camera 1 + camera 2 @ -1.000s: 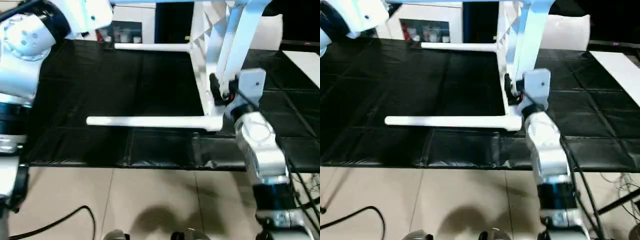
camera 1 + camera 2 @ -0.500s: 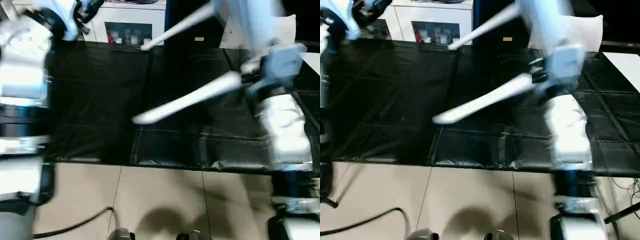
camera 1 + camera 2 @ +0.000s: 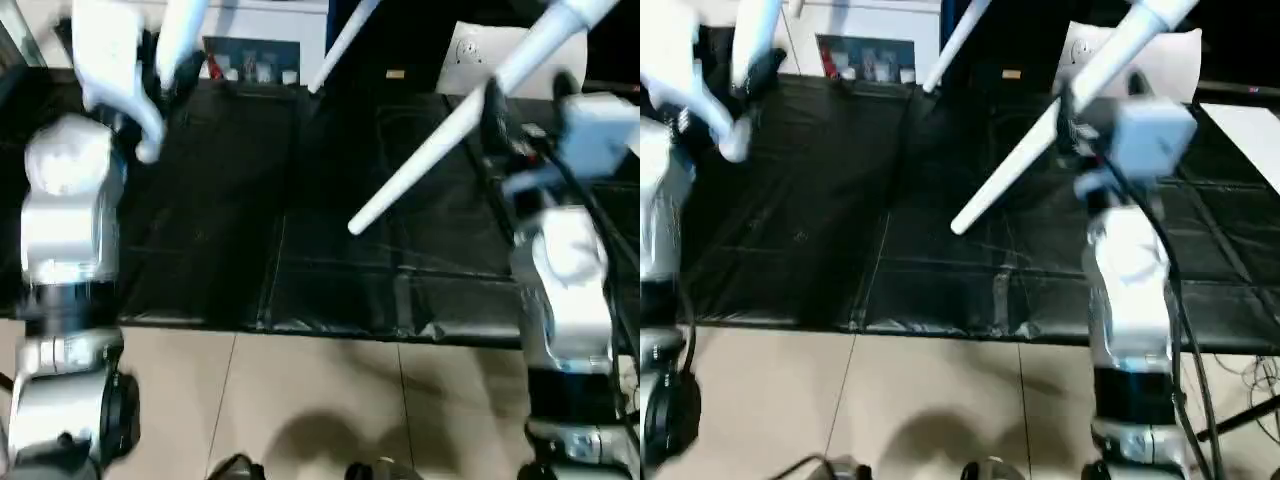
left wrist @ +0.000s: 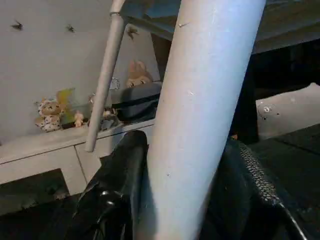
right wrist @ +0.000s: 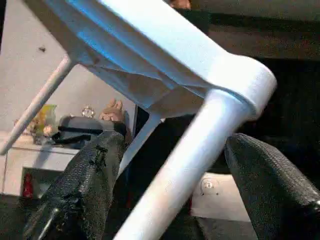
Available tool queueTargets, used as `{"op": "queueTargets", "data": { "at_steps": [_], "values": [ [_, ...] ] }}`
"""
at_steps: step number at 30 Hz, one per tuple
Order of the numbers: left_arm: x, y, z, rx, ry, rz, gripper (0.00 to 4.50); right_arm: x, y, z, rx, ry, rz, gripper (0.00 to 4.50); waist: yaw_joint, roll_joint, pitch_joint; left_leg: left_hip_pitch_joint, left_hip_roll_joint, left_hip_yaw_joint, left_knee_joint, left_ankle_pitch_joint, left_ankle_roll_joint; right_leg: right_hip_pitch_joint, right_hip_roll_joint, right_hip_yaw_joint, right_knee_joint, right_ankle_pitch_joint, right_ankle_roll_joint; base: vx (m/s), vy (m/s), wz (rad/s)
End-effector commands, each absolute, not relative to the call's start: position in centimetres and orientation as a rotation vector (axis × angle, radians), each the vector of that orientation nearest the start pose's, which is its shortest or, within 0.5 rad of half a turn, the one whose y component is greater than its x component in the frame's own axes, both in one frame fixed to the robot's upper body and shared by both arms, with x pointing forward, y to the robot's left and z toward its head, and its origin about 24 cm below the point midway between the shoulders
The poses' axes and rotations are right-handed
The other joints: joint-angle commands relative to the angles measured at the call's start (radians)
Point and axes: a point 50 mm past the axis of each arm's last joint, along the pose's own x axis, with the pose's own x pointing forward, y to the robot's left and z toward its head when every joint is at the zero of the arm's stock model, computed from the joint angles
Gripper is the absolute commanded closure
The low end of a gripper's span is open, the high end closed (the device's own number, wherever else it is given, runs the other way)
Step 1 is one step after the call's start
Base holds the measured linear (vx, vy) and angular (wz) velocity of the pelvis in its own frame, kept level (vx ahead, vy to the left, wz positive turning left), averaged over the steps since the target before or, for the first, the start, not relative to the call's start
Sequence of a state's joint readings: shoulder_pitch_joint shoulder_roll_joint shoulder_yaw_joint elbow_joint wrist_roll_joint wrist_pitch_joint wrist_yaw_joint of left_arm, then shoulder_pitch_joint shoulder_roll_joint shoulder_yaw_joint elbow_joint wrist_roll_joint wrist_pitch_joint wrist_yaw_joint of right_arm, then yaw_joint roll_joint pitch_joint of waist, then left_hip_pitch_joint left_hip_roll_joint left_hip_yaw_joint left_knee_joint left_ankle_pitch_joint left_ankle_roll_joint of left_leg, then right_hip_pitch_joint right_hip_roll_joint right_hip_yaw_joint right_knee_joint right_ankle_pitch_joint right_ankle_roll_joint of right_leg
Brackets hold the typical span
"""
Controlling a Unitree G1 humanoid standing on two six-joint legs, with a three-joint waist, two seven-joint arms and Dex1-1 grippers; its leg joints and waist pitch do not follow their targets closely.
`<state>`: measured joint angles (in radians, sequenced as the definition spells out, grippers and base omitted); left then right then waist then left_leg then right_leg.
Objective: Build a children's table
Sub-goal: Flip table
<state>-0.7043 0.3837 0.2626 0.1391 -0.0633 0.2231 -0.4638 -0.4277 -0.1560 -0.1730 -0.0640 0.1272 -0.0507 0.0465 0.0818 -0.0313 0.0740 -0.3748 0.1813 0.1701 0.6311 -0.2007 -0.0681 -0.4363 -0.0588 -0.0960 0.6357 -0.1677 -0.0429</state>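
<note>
Across the middle of the head views stretches a low work surface (image 3: 200, 230) covered in creased black sheeting, with pale floor tiles (image 3: 300, 400) in front. Behind it stands a white cabinet (image 3: 875, 45) with glass doors; soft toys (image 4: 50, 112) sit on top of it. The children's table (image 5: 165, 55) is raised off the black surface and tilted, its white legs slanting down. The left gripper (image 4: 187, 195) holds one leg (image 4: 200, 125), which runs between its two black fingers (image 4: 117, 195), both pressed against it. The right gripper (image 5: 170, 200) has another leg (image 5: 180, 185) between its fingers (image 5: 90, 185), just below the corner socket; whether they touch it cannot be told.
</note>
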Motion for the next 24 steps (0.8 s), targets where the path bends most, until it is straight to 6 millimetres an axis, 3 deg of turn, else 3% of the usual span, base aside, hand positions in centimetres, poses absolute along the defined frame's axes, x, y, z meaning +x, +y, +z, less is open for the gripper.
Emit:
{"op": "queueTargets", "data": {
  "at_steps": [1, 6, 12, 14, 19, 21, 24],
  "values": [
    [33.7, 21.4, 24.5, 0.232, -0.468, -0.310, 2.68, 31.1, -19.0, 17.9, 0.090, -0.512, -0.019, 0.91, -0.006, -0.005, -0.085, 0.008, 0.031, -0.008, -0.073, -0.122, 0.039, 0.072, -0.074, 0.062, -0.089, -0.288, -0.044, 0.000, 0.000, 0.00],
    [33.5, 21.8, 23.5, 0.269, -0.457, -0.332, 2.73, 32.9, -19.6, 16.5, 0.279, -0.413, 0.085, 0.91, -0.012, -0.007, -0.087, 0.007, 0.035, -0.009, -0.074, -0.122, 0.045, 0.075, -0.076, 0.062, -0.085, -0.258, -0.070, 0.000, 0.000, 0.00],
    [33.6, 21.9, 23.2, 0.298, -0.444, -0.353, 2.77, 35.9, -20.4, 16.0, 0.318, -0.333, 0.139, 0.91, -0.020, -0.015, -0.088, 0.002, 0.033, -0.006, -0.068, -0.076, 0.049, 0.079, -0.079, 0.062, -0.077, -0.223, -0.122, 0.000, 0.000, 0.00],
    [33.8, 22.0, 23.0, 0.309, -0.435, -0.361, 2.79, 37.2, -20.1, 16.1, 0.327, -0.302, 0.238, 0.91, -0.020, -0.017, -0.089, 0.000, 0.032, -0.005, -0.066, -0.071, 0.060, 0.082, -0.080, 0.062, -0.077, -0.217, -0.133, 0.000, 0.000, 0.00],
    [33.9, 22.1, 22.6, 0.314, -0.423, -0.378, 2.82, 38.7, -19.4, 15.7, 0.396, -0.207, 0.366, 0.91, -0.019, -0.018, -0.089, 0.000, 0.038, -0.006, -0.065, -0.064, 0.074, 0.082, -0.082, 0.061, -0.077, -0.211, -0.150, 0.000, 0.000, 0.00],
    [33.9, 22.1, 22.5, 0.314, -0.418, -0.381, 2.82, 38.9, -19.5, 15.6, 0.394, -0.201, 0.364, 0.91, -0.021, -0.021, -0.089, 0.002, 0.037, -0.005, -0.064, -0.074, 0.071, 0.080, -0.082, 0.059, -0.077, -0.223, -0.168, 0.000, 0.000, 0.00],
    [34.1, 22.4, 21.8, 0.314, -0.392, -0.386, 2.84, 39.1, -19.0, 15.9, 0.434, -0.203, 0.477, 0.91, -0.018, -0.029, -0.087, 0.003, 0.041, -0.005, -0.065, -0.083, 0.069, 0.079, -0.085, 0.061, -0.079, -0.242, -0.163, 0.000, 0.000, 0.00]
  ]
}}
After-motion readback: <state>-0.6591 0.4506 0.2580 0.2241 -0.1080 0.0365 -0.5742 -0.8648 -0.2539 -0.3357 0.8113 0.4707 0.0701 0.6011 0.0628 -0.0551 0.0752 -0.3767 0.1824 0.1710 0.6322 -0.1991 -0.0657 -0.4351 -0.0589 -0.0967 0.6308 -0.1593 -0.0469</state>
